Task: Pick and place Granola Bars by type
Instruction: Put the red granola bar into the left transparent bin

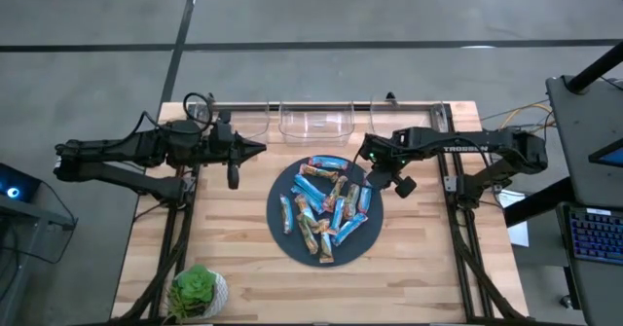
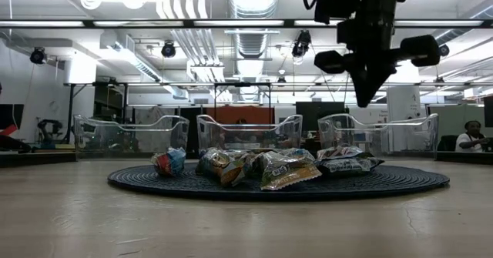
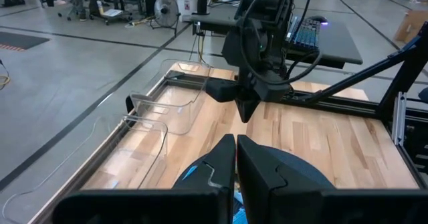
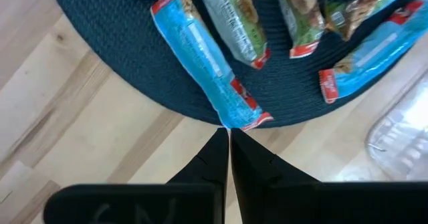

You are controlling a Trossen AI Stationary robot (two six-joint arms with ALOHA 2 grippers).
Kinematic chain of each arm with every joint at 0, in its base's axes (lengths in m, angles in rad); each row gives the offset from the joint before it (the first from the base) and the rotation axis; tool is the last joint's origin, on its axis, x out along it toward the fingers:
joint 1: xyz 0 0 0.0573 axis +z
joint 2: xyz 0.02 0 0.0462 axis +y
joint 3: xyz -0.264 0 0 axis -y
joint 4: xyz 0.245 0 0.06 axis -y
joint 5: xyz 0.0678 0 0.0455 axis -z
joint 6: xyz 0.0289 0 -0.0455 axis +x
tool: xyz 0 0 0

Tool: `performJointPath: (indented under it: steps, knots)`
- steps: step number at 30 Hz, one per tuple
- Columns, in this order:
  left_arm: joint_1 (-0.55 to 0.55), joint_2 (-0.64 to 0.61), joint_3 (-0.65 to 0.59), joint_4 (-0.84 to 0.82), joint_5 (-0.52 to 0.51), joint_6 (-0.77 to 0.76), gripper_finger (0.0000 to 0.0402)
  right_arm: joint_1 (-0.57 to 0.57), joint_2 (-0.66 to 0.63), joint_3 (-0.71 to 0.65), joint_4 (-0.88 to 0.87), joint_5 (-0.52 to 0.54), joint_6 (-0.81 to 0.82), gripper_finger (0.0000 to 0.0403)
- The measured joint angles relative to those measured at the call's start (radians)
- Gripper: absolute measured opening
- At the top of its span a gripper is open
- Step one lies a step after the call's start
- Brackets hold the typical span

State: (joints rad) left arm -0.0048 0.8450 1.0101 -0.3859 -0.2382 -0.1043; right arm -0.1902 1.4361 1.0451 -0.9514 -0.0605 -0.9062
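Observation:
Several granola bars (image 1: 324, 207) in blue, blue-and-red and brown-green wrappers lie in a loose heap on a dark round mat (image 1: 282, 231) at the table's middle. In the low view the bars (image 2: 262, 167) rest flat on the mat (image 2: 400, 182). My right gripper (image 1: 378, 178) hangs shut, pointing down, above the mat's right rim, just clear of the bars (image 2: 368, 96). In its wrist view its shut fingertips (image 4: 227, 136) stand just off the red end of a blue bar (image 4: 200, 53). My left gripper (image 1: 261, 149) waits shut at the left, pointing level toward the right (image 3: 236, 144).
Three clear bins (image 1: 316, 120) stand in a row along the table's far edge, behind the mat (image 2: 248, 129). A small potted plant (image 1: 198, 292) sits at the near left corner. Bare wood lies in front of the mat and on both sides. A person (image 2: 468, 136) sits far off.

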Motion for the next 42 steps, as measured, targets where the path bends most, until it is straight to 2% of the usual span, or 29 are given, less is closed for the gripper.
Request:
performJointPath:
  steps: [7, 18, 23, 31, 42]
  knots:
    - [0.000, 0.000, 0.000, 0.000, 0.000, -0.010, 0.0000, 0.001, 0.000, -0.020, 0.055, 0.000, -0.019, 0.0025]
    - [0.000, 0.000, -0.001, 0.000, 0.000, -0.026, 0.0000, 0.002, 0.000, -0.032, 0.117, 0.000, -0.021, 0.0146]
    - [0.000, 0.000, -0.001, 0.000, 0.000, -0.026, 0.0000, 0.002, 0.000, -0.034, 0.134, 0.000, -0.022, 0.0180]
    - [0.000, 0.000, -0.001, 0.000, 0.000, -0.026, 0.0000, 0.003, 0.000, -0.072, 0.144, -0.021, -0.122, 0.0191]
    - [0.000, 0.000, -0.001, -0.001, 0.000, -0.026, 0.0000, 0.020, 0.000, -0.120, 0.239, -0.022, -0.165, 0.0191]
